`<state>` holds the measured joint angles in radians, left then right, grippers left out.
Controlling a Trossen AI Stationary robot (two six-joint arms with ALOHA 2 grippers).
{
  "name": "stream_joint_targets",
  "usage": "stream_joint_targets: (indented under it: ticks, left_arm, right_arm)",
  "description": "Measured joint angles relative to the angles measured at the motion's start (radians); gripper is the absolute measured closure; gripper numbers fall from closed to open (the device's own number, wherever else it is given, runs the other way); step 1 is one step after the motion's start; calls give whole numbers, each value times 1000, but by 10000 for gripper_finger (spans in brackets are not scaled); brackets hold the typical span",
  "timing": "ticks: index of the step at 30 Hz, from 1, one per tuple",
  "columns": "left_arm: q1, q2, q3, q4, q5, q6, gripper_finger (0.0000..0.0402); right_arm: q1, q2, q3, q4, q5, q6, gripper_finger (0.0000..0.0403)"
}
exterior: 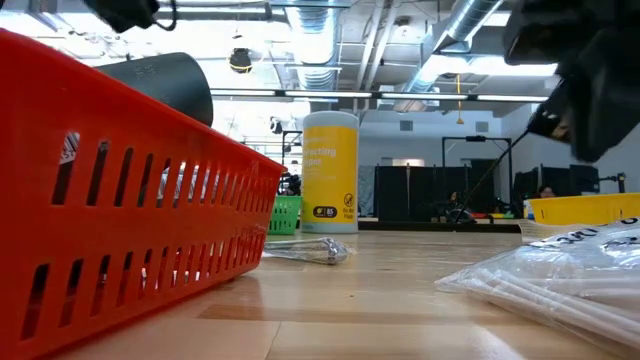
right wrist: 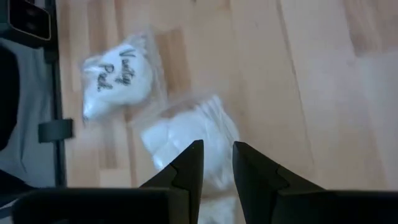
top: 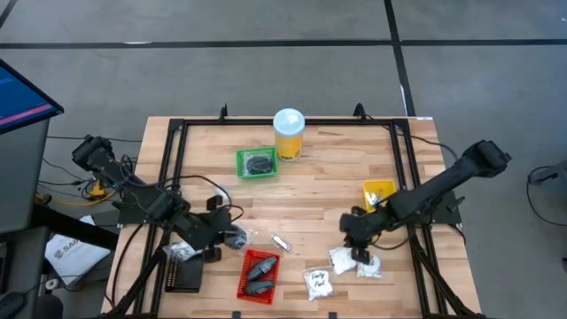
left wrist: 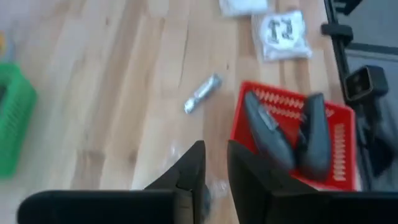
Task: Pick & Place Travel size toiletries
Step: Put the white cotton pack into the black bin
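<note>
Your left gripper (left wrist: 216, 171) hangs beside the red tray (left wrist: 341, 134), fingers nearly together, holding nothing. Your right gripper (right wrist: 217, 163) hovers over a white sachet (right wrist: 186, 134), narrowly parted.

Red tray (left wrist: 341, 134) holds two dark bottles (left wrist: 267, 130); silvery tube (left wrist: 203, 93) lies beside it

The left hand (left wrist: 214, 171) hides part of a crumpled clear wrapper (left wrist: 214, 186) beneath it. The white sachet (right wrist: 186, 137) runs under the right hand (right wrist: 216, 163). Beyond it, another sachet's (right wrist: 118, 78) handwriting is legible.
</note>
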<state>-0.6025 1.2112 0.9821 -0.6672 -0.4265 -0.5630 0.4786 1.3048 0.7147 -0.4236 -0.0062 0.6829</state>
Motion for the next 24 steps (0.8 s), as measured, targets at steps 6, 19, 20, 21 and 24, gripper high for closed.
stream_joint_targets:
  ticks: [6,19,20,21,24]
  left_arm:
    - [10,1,-9,107,-55,92,344]
    - [23,1,-132,284,-56,140,344]
    - [23,1,-138,295,-56,140,344]
    - [23,1,-144,307,-56,140,344]
    - [23,1,-156,317,-56,140,344]
  right_arm:
    - [0,110,0,164,-51,-88,326]
    - [-6,242,5,243,-72,-94,224]
    - [-8,248,4,240,-72,-102,212]
    - [-11,256,4,248,-72,-105,202]
    - [-26,274,4,250,-71,-107,177]
